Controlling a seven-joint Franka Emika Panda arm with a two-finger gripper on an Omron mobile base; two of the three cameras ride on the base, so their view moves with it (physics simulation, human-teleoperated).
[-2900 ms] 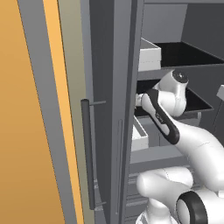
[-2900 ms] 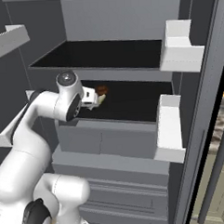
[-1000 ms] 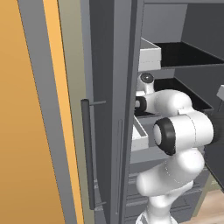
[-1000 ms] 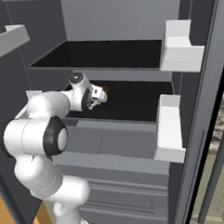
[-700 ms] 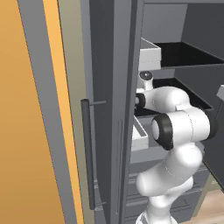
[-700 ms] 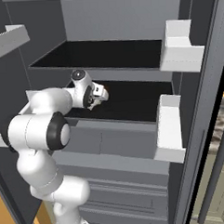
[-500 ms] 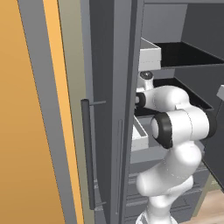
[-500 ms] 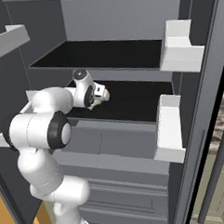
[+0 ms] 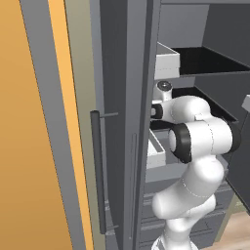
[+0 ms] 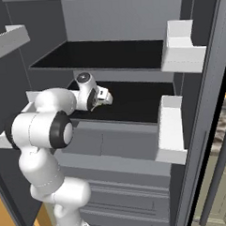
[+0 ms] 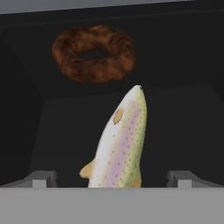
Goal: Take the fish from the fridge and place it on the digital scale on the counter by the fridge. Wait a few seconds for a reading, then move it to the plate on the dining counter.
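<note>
The fridge [image 10: 133, 102] stands open, and its dark door edge [image 9: 122, 146] fills the middle of the left base view. My gripper [image 10: 104, 97] reaches in over the black middle shelf. In the hand view the fish [image 11: 120, 140], pale and speckled with a pinkish stripe, lies on that shelf with its tail toward me. My gripper [image 11: 113, 179] is open, and a grey fingertip [image 11: 43, 177] stands well clear of the fish on each side. In the left base view the hand [image 9: 155, 111] is half hidden behind the door edge.
A brown doughnut [image 11: 92, 53] lies on the shelf just beyond the fish's head. White door bins [image 10: 172, 130] hang at the right, with another white bin [image 9: 166, 66] near my hand. A long dark bar handle [image 9: 97, 171] runs down the door. Drawers sit below the shelf.
The elbow has swung up in front of the shelf, and the hand has pushed slightly deeper into the fridge. The jaws have stayed open.
</note>
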